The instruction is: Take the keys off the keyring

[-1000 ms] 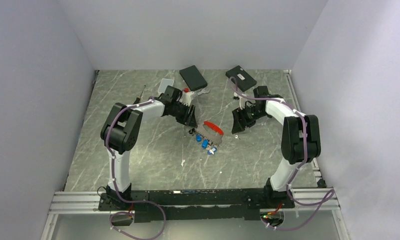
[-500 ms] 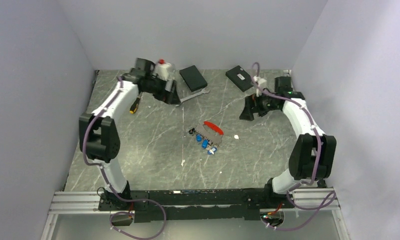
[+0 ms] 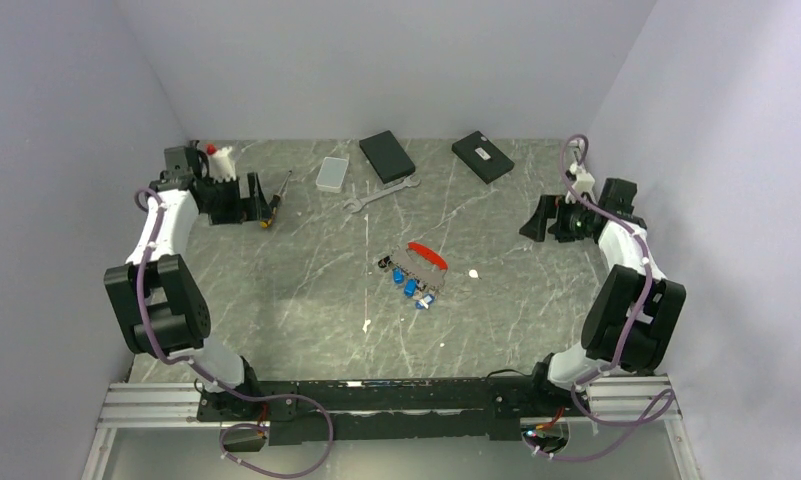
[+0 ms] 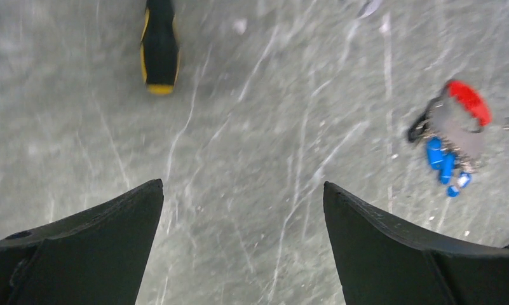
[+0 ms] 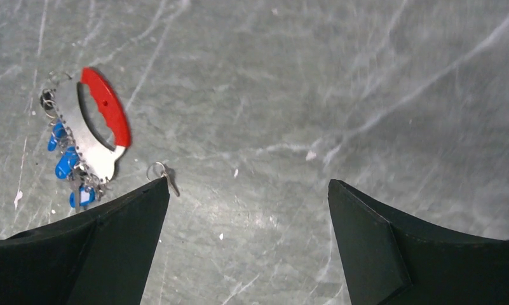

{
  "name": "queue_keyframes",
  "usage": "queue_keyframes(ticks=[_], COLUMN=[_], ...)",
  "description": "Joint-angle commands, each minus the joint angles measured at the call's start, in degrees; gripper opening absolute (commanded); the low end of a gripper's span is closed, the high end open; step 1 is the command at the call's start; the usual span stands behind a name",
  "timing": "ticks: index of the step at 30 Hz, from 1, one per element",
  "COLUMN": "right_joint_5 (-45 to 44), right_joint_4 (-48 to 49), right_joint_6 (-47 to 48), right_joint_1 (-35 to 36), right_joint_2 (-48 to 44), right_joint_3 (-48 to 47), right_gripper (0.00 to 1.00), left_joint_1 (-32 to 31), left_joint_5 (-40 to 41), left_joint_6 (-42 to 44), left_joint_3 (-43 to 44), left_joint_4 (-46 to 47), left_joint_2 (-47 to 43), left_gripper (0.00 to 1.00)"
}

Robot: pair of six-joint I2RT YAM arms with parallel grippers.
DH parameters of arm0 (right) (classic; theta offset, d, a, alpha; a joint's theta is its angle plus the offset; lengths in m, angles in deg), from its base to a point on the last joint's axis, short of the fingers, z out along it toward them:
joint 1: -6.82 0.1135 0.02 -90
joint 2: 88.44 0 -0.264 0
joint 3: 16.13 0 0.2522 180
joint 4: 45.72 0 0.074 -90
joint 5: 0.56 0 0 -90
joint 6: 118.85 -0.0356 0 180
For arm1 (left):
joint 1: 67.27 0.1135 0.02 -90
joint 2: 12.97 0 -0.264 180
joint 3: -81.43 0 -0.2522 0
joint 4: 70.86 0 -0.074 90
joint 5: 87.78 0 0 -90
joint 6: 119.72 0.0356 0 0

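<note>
The keyring, a red curved clip (image 3: 427, 254) on a grey metal body, lies near the middle of the table with several blue-headed keys (image 3: 411, 286) bunched at its near side. It shows in the left wrist view (image 4: 469, 101) with the keys (image 4: 443, 162), and in the right wrist view (image 5: 108, 108) with the keys (image 5: 64, 162). A small thin ring with a silver piece (image 5: 160, 171) lies apart beside it. My left gripper (image 3: 244, 198) is open and empty at the far left. My right gripper (image 3: 544, 221) is open and empty at the far right.
A screwdriver with a black and yellow handle (image 3: 272, 203) lies next to my left gripper. A silver wrench (image 3: 378, 194), a small clear box (image 3: 332, 174) and two black boxes (image 3: 387, 155) (image 3: 482, 156) lie at the back. White scraps (image 3: 473, 273) dot the table.
Both arms have swung outward from the keyring, the left to the far-left back corner, the right toward the right wall. The keyring and keys have not moved.
</note>
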Motion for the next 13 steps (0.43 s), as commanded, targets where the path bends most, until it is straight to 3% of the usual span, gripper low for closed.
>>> queue_keyframes(ticks=[1,13], right_joint_5=[0.7,2.7], right_joint_4=[8.3,11.4], right_joint_6=[-2.3,-2.5], right_joint_1=[-1.3,-1.4], right_joint_2=[-1.4,-3.0], right_joint_3=[6.0,9.8], right_gripper=[1.00,1.00], left_joint_1=[0.3,0.3], left_joint_5=[7.3,7.9], left_joint_6=[0.3,-0.6], left_joint_3=[-6.2,-11.6], left_joint_4=[2.6,6.5], left_joint_2=[-3.8,-7.4], left_gripper=[1.00,1.00])
